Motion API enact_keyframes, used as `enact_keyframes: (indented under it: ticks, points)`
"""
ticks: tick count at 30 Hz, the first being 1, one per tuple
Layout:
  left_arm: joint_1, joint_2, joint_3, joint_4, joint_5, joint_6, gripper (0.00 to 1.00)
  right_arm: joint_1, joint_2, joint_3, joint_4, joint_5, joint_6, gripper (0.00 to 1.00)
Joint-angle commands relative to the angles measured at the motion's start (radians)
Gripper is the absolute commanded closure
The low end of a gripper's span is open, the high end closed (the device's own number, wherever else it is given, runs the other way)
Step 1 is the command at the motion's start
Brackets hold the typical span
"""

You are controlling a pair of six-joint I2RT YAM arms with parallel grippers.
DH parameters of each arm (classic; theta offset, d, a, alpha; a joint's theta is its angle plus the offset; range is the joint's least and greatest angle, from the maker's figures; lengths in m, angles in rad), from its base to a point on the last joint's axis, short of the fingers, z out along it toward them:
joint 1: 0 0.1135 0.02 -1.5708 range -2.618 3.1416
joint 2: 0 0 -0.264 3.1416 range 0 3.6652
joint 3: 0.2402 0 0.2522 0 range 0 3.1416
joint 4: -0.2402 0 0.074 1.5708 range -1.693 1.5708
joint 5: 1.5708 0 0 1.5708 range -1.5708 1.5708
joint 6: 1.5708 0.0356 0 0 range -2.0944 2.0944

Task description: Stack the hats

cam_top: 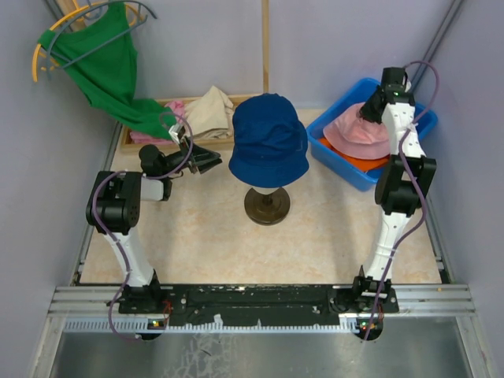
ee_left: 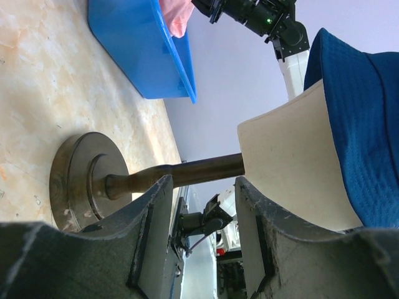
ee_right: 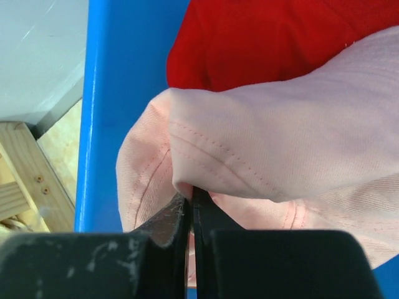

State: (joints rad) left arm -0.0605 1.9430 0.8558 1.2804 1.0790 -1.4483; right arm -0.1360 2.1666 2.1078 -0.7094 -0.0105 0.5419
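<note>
Right gripper [ee_right: 192, 198] is pinched tight on the edge of the pink hat [ee_right: 280, 143]. A thin fold of the brim sits between its two fingers. The pink hat lies in the blue bin [cam_top: 335, 161] at the far right corner of the desk, on top of a red hat [ee_right: 262, 43].

The pink hat is cloth, so I think it is very light and floppy. It will not break. It will likely hang down and swing when lifted. It could slip out if only a little bit is pinched. The brim has rows of stitching and looks firmer than the top, so the brim is a good place to grab. A deeper bite there would be safer. The red hat touches it from below and might drag along.

The navy hat [cam_top: 269, 138] sits on a stand [cam_top: 267, 206] in the middle of the desk. I think the pile goes there. Left gripper [cam_top: 206, 160] is partly open and holds nothing. It hovers nearer the left edge and points at the stand's pole.

A wooden tray [cam_top: 242, 99] with a beige cloth [cam_top: 209, 110] is at the far edge. A green garment [cam_top: 102, 67] hangs at the far left corner.
</note>
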Motion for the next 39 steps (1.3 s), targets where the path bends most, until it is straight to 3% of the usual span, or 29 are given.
enact_keyframes:
  ticks: [1,8,14,19,24,26,29,32,39]
  points:
    - [0.004,-0.005,0.031,0.027,0.021,0.011,0.49,-0.009,-0.075,-0.004,0.040,-0.009,0.000,1.00]
    - [0.005,-0.109,0.072,-0.193,0.037,0.150,0.49,-0.017,-0.208,0.137,-0.078,-0.096,0.033,1.00]
    - [0.005,-0.213,0.123,-0.408,0.035,0.262,0.47,-0.022,-0.326,0.318,-0.101,-0.285,0.230,1.00]
    - [0.004,-0.277,0.147,-0.500,0.040,0.313,0.47,-0.025,-0.425,0.267,0.133,-0.493,0.540,1.00]
    - [0.002,-0.352,0.140,-0.593,0.040,0.373,0.46,-0.024,-0.463,0.187,0.556,-0.692,0.981,1.00]
    - [0.004,-0.380,0.134,-0.636,0.037,0.405,0.46,-0.022,-0.438,0.238,0.671,-0.731,1.134,1.00]
    - [0.004,-0.415,0.131,-0.705,0.033,0.448,0.45,-0.014,-0.352,0.433,0.652,-0.775,1.253,1.00]
    - [0.002,-0.439,0.133,-0.723,0.041,0.457,0.45,0.032,-0.349,0.454,0.644,-0.814,1.316,1.00]
    - [0.003,-0.487,0.123,-0.771,0.046,0.497,0.44,0.214,-0.438,0.248,0.560,-0.779,1.205,1.00]
